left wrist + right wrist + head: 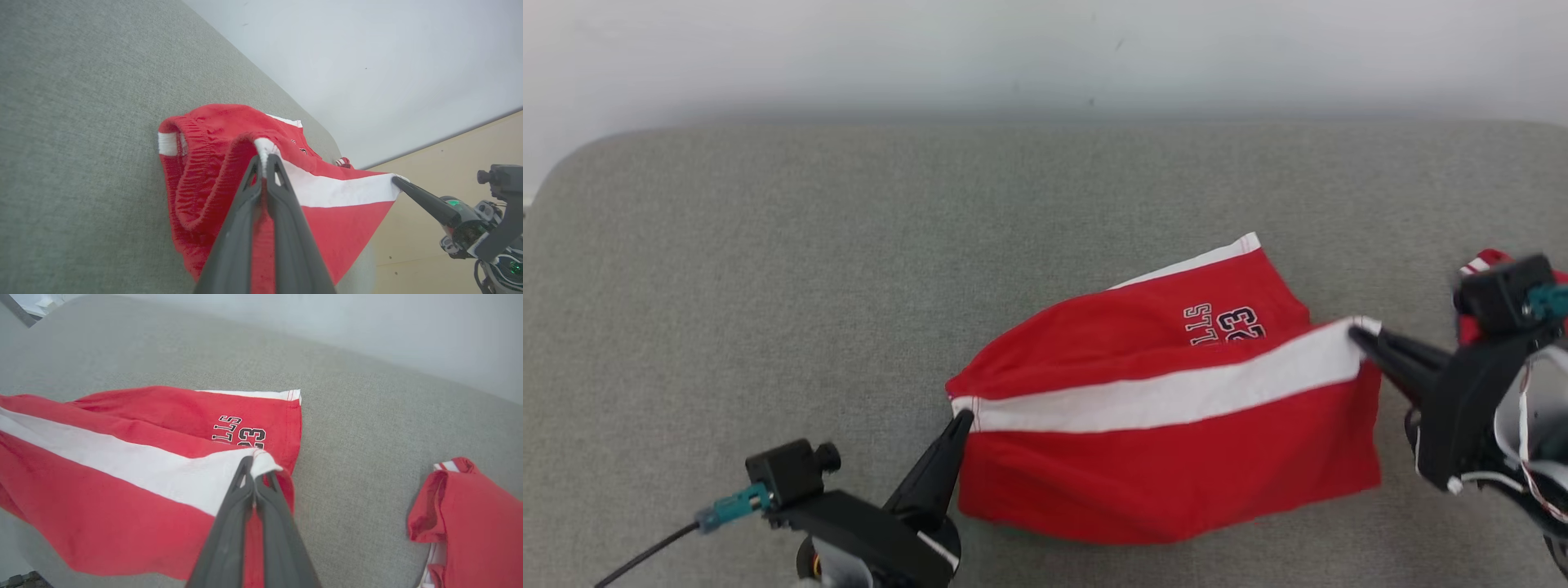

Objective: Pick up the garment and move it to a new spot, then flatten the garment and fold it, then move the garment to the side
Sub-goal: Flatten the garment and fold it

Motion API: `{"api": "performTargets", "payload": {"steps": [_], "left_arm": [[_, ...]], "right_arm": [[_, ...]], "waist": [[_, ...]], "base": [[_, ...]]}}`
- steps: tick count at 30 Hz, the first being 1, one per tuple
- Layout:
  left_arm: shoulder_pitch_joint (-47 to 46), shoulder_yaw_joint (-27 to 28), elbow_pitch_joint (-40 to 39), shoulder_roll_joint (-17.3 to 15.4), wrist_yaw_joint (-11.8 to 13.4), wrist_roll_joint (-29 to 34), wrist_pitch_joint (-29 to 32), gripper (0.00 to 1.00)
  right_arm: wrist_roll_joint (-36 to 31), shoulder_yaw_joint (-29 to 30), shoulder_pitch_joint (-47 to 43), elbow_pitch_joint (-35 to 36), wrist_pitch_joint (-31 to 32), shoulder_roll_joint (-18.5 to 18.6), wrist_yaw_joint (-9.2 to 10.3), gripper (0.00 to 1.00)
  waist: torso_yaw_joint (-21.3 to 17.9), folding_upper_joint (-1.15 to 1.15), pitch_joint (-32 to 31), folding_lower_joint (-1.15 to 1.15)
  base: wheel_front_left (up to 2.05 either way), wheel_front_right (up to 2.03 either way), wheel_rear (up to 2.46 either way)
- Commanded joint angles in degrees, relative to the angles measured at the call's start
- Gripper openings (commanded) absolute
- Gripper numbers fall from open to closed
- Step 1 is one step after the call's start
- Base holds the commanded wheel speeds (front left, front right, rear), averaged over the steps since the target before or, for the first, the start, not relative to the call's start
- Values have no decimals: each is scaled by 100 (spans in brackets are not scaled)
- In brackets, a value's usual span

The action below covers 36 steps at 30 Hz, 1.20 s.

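Observation:
The garment (pixel 1168 457) is a pair of red shorts with a white side stripe and dark lettering. It hangs stretched between my two grippers over the grey cushion. My left gripper (pixel 962 420) is shut on the waistband end of the stripe (pixel 263 149). My right gripper (pixel 1357 333) is shut on the hem end of the stripe (pixel 261 461). The lower red panel droops toward the cushion's front edge. The far leg with the lettering (pixel 241 433) rests on the cushion. In the left wrist view the right gripper (pixel 398 179) pinches the stripe's far corner.
The grey cushion (pixel 809 269) spreads wide to the left and behind the shorts, ending at a pale wall (pixel 1045 49). A second red garment (pixel 470 514) lies bunched at the cushion's right end, partly behind my right wrist (pixel 1486 265). Tan floor (pixel 449 143) lies beyond the cushion.

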State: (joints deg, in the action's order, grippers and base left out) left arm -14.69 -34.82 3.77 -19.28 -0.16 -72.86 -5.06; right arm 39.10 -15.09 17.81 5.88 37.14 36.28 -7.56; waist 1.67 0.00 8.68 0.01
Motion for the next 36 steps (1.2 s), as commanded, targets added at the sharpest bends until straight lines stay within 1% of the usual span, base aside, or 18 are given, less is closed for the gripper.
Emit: {"api": "performTargets", "payload": {"steps": [1,9,13,18,25,26,27,28,32,34,36], "left_arm": [[-129,1,36,47,2,82,-36,0],[-784,128,392,464,181,236,-287,0],[-1038,191,671,653,316,331,-465,0],[-1261,247,969,861,412,417,-627,0],[-1455,83,1278,987,271,485,-573,0],[-1476,66,1307,985,270,527,-581,23],[-1485,58,1340,996,269,546,-605,79],[-1483,49,1367,1007,260,546,-608,100],[-1454,106,1471,1007,246,645,-746,100],[-1413,144,1493,980,222,713,-815,100],[-1344,150,1505,908,192,849,-865,100]], "right_arm": [[-36,-76,190,-91,-120,22,16,0],[-284,-624,1416,-1184,-1062,63,17,0],[-407,-857,1910,-1707,-1405,-9,16,0],[-688,-1077,2386,-2251,-1781,-121,17,0],[-917,-1279,2719,-2979,-2029,-310,17,0],[-922,-1297,2731,-3055,-2060,-334,17,24],[-924,-1301,2744,-3134,-2093,-364,17,76],[-920,-1272,2761,-3218,-2136,-394,17,100],[-846,-1320,2777,-3427,-2325,-514,17,100],[-775,-1359,2721,-3492,-2343,-553,17,100],[-561,-1411,2628,-3506,-2265,-621,16,100]], "waist": [[170,0,195,-1],[422,0,624,-1],[520,0,807,-1],[604,0,1009,-1],[667,0,1104,-1],[670,0,1098,-1],[672,0,1085,-1],[671,0,1067,-1],[636,0,911,-1],[607,0,801,-1],[569,0,669,-1]], "base": [[0,0,0],[0,0,0],[0,0,0],[0,0,0],[0,0,0],[0,0,0],[0,0,0],[0,0,0],[0,0,0],[0,0,0],[0,0,0]]}}
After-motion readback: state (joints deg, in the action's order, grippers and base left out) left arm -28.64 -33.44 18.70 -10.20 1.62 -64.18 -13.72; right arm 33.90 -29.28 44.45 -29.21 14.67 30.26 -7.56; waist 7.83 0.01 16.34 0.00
